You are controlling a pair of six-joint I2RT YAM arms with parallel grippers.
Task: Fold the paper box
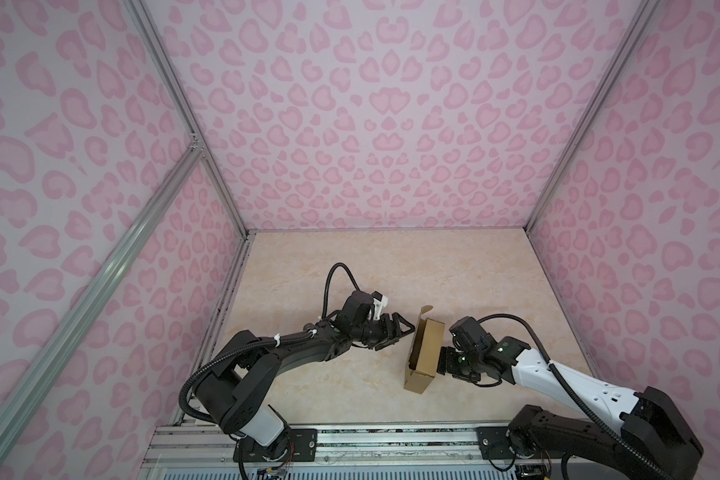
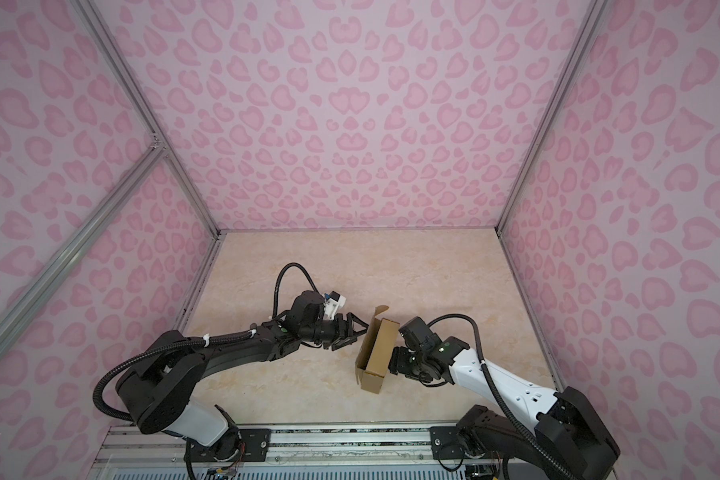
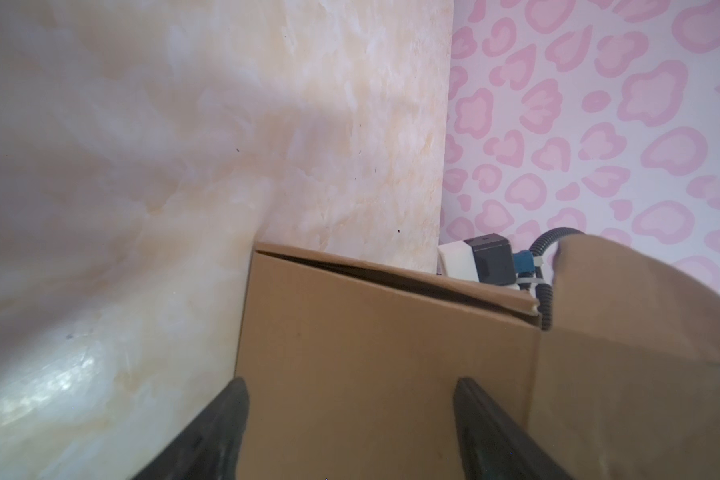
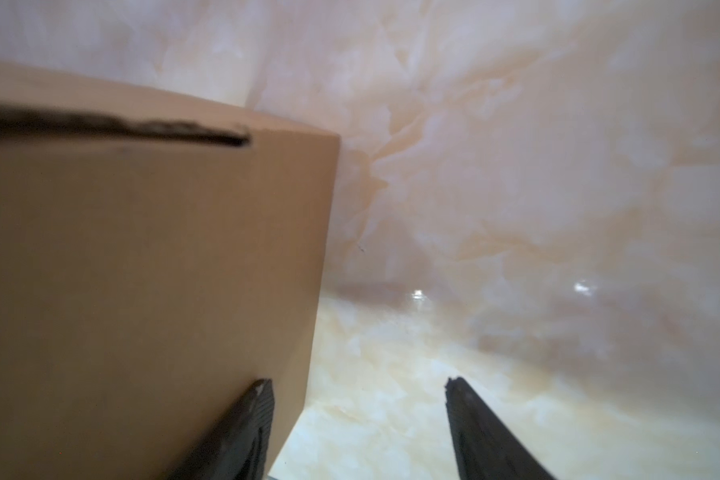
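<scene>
While standing on edge, the brown paper box [image 1: 427, 351] gapes open.

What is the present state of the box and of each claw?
paper box: partly folded, standing on edge, one end flap not tucked in.
left claw: open, gripping nothing, beside the box.
right claw: open, gripping nothing, at the box's opposite side.

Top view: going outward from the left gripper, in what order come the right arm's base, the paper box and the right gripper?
From the left gripper, in a top view:
1. paper box, right in front of it, at the middle.
2. right gripper, at the box's far side.
3. right arm's base, low at the right of the view.
</scene>
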